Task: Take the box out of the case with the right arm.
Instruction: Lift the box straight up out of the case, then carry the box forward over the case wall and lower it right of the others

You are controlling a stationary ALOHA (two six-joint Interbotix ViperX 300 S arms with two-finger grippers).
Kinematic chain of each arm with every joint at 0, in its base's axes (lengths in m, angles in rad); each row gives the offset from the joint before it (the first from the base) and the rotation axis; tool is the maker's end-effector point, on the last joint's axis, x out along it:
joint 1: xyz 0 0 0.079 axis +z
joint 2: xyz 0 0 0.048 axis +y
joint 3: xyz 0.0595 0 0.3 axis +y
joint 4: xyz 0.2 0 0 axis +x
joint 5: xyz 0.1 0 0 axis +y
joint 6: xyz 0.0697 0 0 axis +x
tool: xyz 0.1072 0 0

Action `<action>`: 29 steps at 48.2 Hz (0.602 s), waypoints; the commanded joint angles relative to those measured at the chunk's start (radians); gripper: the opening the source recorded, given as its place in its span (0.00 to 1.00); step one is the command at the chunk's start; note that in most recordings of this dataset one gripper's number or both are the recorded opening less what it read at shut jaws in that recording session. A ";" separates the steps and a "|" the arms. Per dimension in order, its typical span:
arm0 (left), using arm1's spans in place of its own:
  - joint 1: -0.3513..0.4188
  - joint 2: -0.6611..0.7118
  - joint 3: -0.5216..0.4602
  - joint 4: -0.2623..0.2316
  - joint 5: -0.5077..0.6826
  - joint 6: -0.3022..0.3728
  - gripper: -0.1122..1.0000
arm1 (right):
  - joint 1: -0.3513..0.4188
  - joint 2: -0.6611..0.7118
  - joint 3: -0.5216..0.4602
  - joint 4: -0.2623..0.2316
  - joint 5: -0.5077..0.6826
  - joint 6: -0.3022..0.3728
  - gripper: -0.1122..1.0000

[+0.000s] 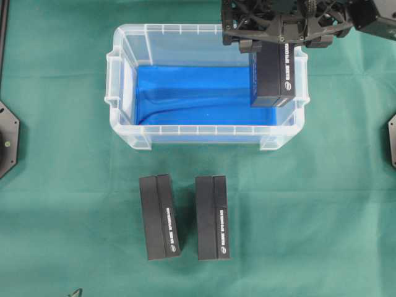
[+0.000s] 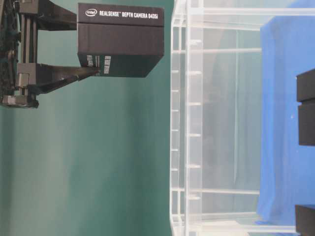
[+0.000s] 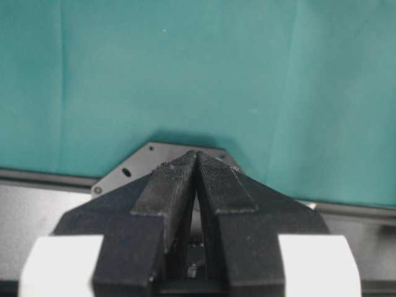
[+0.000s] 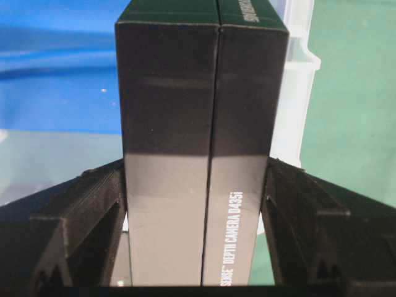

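Green cloth [image 1: 322,235], right arm [image 1: 291,21] jaws clamped on box [image 1: 276,74] above case [image 1: 124,124], left jaws together.

Clear glossy plastic case [image 1: 124,86], matt black cardboard box [image 1: 275,80], green cloth [image 1: 62,204].

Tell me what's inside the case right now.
Only the blue sheet shows on the floor of the case. The right gripper holds a black box over the case's right end, hiding the floor beneath it in the overhead view.
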 commanded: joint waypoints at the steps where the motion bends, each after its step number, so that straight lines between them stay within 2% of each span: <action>1: 0.003 0.003 -0.012 0.003 -0.003 0.002 0.10 | 0.008 -0.040 -0.025 -0.005 0.003 -0.002 0.69; 9: 0.003 0.003 -0.011 0.003 -0.003 0.002 0.10 | 0.029 -0.040 -0.025 -0.005 0.005 0.000 0.69; 17: 0.003 0.003 -0.012 0.003 -0.003 0.002 0.10 | 0.084 -0.043 -0.025 -0.005 0.015 0.015 0.69; 29: 0.002 0.005 -0.012 0.003 -0.003 0.002 0.10 | 0.199 -0.043 -0.025 -0.008 0.044 0.106 0.69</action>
